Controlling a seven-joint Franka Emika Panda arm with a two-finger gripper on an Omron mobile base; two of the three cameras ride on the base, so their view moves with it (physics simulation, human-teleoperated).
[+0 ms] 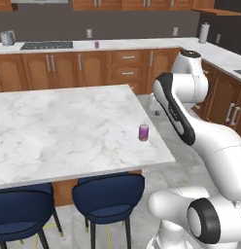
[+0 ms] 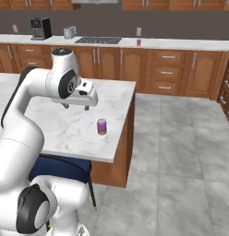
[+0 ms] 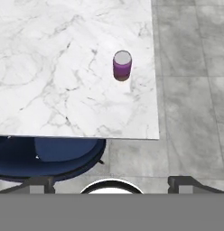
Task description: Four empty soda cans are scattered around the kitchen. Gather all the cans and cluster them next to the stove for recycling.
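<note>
Left base view
Can: the soda can [image 1: 143,132] stands upright on the island [image 1: 69,131] near its right front corner; a second can [image 1: 96,44] stands on the far counter [image 1: 127,44], just right of the stove [image 1: 46,45].
Arm: folded high at the right, elbow bent above the island's edge.

Right base view
Pincer: the pincer [image 2: 75,106] hangs above the island, the can [image 2: 102,126] lying below it and off to the right, well apart.
Arm pose: the hand is carried level, fingers pointing down.

Hand view
Can: upright, long axis vertical, silvery top showing, ahead of the fingertips [image 3: 184,182].
Pincer state: jaws spread wide, holding nothing.
</note>
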